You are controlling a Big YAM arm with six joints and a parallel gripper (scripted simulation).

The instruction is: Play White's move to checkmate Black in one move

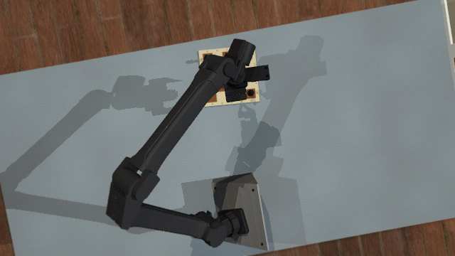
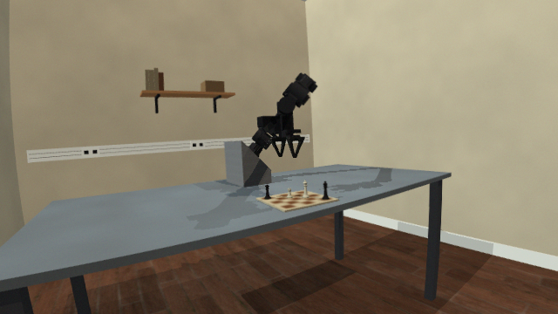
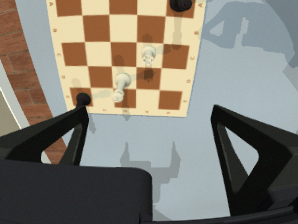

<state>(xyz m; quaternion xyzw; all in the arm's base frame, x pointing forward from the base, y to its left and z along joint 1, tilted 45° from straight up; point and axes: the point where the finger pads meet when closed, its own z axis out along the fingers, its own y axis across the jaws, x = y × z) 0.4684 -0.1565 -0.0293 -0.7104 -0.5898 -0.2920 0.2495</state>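
Observation:
A small chessboard (image 2: 297, 201) lies on the grey table, and my arm hides most of it in the overhead view (image 1: 229, 76). In the wrist view (image 3: 123, 43) it holds a black piece (image 3: 180, 2) in the far right corner. A small white piece (image 3: 148, 52) and a taller white piece (image 3: 120, 87) stand mid-board. Another black piece (image 3: 83, 99) stands in the near left corner, by my left finger's tip. All stand upright in the side view: black (image 2: 267, 191), white (image 2: 289, 192), white (image 2: 305, 188), black (image 2: 324, 190). My gripper (image 3: 149, 112) (image 2: 288, 148) is open and empty, high above the board.
The arm's grey base block (image 1: 242, 210) stands on the table towards its other long edge. The board lies close to the table's edge (image 2: 349, 205). A wall shelf (image 2: 187, 92) hangs behind the table.

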